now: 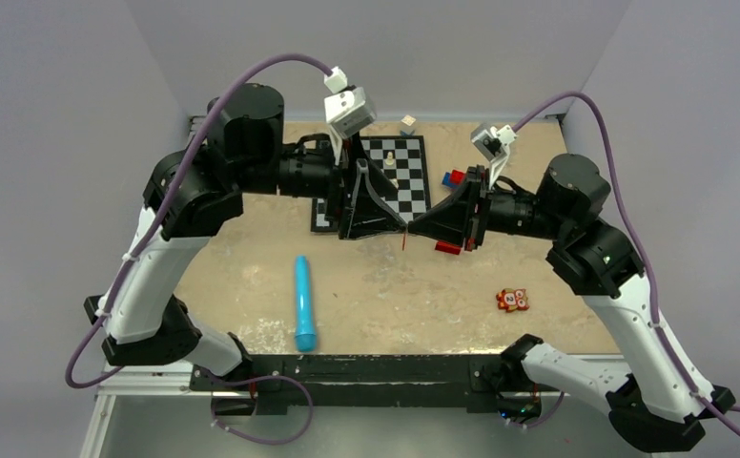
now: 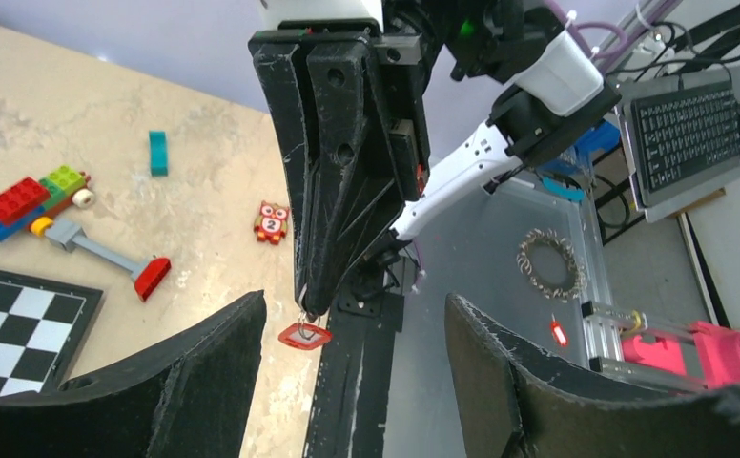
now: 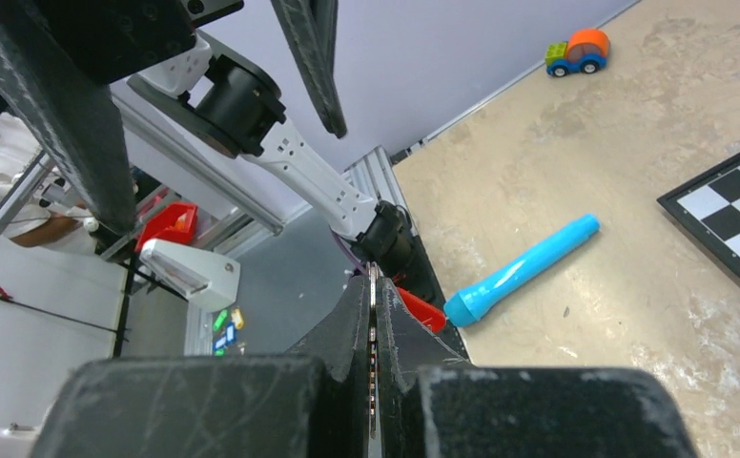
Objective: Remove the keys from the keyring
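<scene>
My right gripper (image 1: 416, 229) is shut on the key (image 3: 373, 320), a thin silver strip seen edge-on between its fingers. The keyring's thin metal ring and red tag (image 2: 304, 335) hang from that gripper's tip (image 2: 309, 307), above the table. The tag also shows in the right wrist view (image 3: 421, 311) and as a red sliver in the top view (image 1: 404, 242). My left gripper (image 2: 355, 310) is open and empty. Its fingers stand wide apart, tip to tip with the right gripper (image 3: 373, 286) at the table's middle, and the tag hangs between them near the left finger (image 2: 223, 343).
A blue cylinder (image 1: 304, 301) lies front left. A chessboard (image 1: 409, 167) with white pieces lies at the back. An orange square toy (image 1: 511, 301) is front right, and a red block-headed toy (image 1: 447, 247) lies under the right gripper. Building bricks (image 2: 32, 196) lie beyond.
</scene>
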